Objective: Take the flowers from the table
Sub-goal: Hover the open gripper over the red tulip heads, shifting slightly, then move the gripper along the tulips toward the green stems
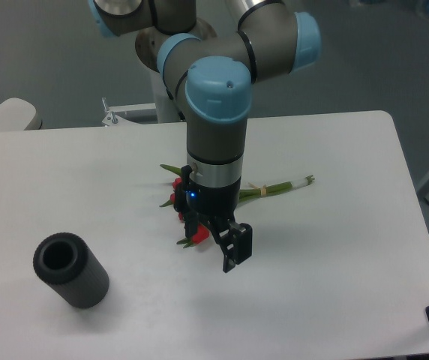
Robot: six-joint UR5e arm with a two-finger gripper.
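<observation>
Approach step in hand: the end effector is hanging high over the middle of the white bench, pointing down, with the flowers lying flat on the bench right beneath and behind it. Red buds are showing just left of the wrist, green leaf tips poking out toward the near left, and the long stems running off to the right and slightly far, ending in a pale cut end. Much of the bunch is being hidden by the arm's wrist, so the exact middle of the bundle cannot be read. Fingers are looking spread and released, nothing between them: one dark finger is standing clear on the near right side, the other is well above the buds, only overlapping them in this view. The flowers are resting on the bench, not lifted. A dark grey cylinder is standing upright well apart at the near left, out of the working path. Judgement: the grasp is not yet made. The next move is calling for the fingers to straddle the bunch, likely where buds meet stems, then a gentle closure and a straight lift; soft heads and thin stems are suggesting a light squeeze, or the bunch may slip or crush.
</observation>
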